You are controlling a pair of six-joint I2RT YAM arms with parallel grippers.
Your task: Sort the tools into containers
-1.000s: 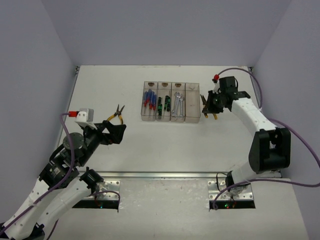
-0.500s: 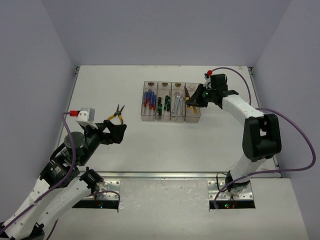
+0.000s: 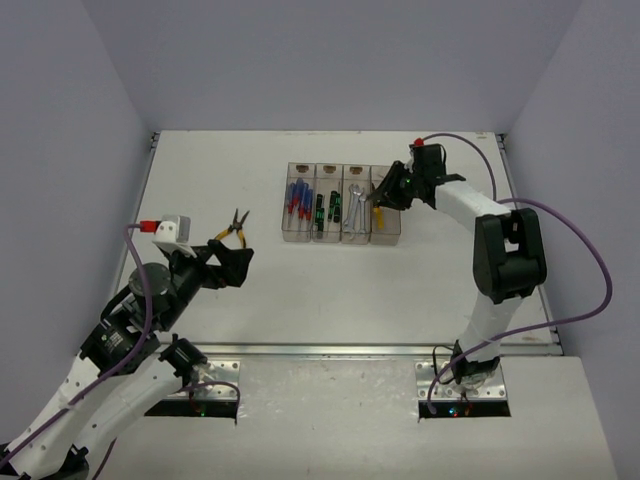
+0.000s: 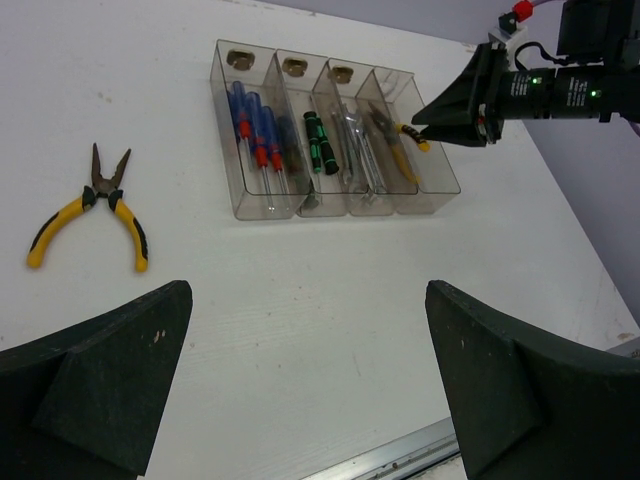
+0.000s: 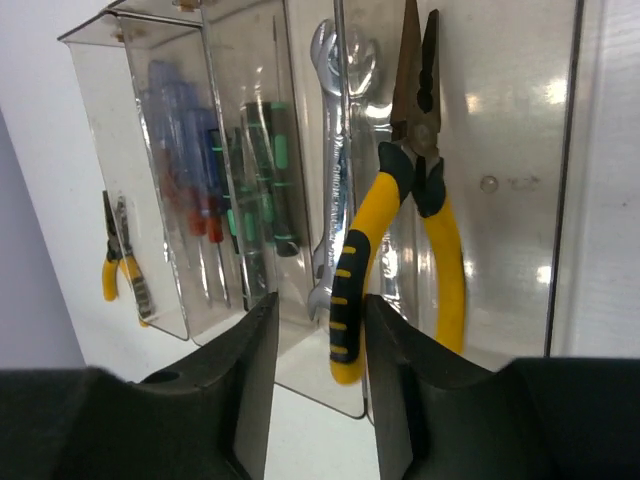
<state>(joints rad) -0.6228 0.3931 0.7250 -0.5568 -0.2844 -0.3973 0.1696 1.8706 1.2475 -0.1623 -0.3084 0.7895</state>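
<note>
My right claw [image 5: 320, 330] stands spread, pinching nothing. The yellow-handled pliers [image 5: 412, 175] lie lengthwise in the end bin [image 5: 510, 150], nose toward its far end, handles toward me.

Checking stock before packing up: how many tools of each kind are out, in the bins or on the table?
Blue screwdrivers: 4
Black-and-green screwdrivers: 4
Wrenches: 2
Yellow-handled pliers: 2
Total: 12

White table [image 3: 300, 290], four joined clear bins [image 3: 342, 239] in a row toward its far side, pliers [image 3: 233, 230] loose at left, well apart.
</note>
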